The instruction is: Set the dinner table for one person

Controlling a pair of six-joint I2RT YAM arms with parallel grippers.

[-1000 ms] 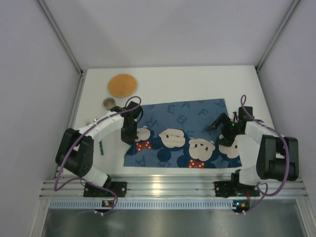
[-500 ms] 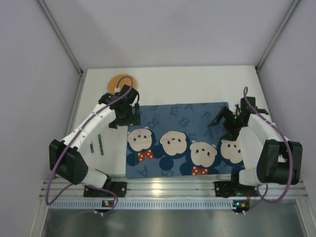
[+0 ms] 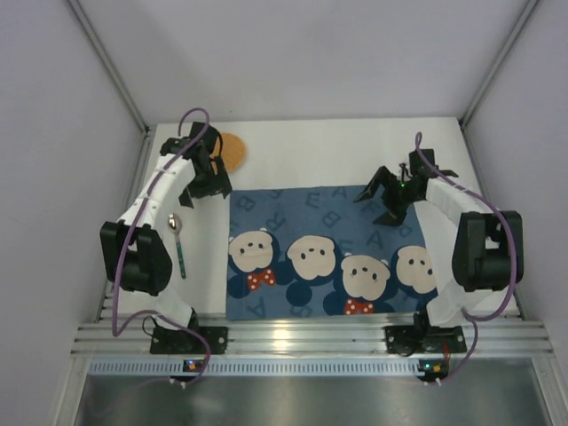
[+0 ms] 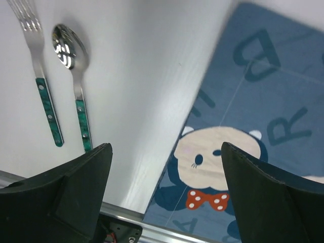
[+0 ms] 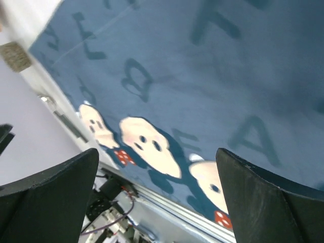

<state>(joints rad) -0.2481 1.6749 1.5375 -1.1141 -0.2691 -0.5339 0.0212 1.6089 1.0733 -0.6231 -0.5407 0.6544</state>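
The dinner table is a plain white top. A blue bear-printed placemat lies flat on its near middle. My left gripper hovers open over the table just past the placemat's back left corner, with nothing between its fingers. In the left wrist view the open gripper frames bare table and the placemat's left edge. My right gripper hangs open above the placemat's back right part. Its wrist view shows mostly the placemat below the empty gripper.
A spoon with a green handle lies left of the placemat. In the left wrist view a matching fork lies beside the spoon. A round cork mat sits at the back left, partly behind the left arm.
The left gripper opened, let go of the placemat's left edge and drew back towards the cork mat. The placemat now lies straight and flat. The right gripper moved back and left, still open.
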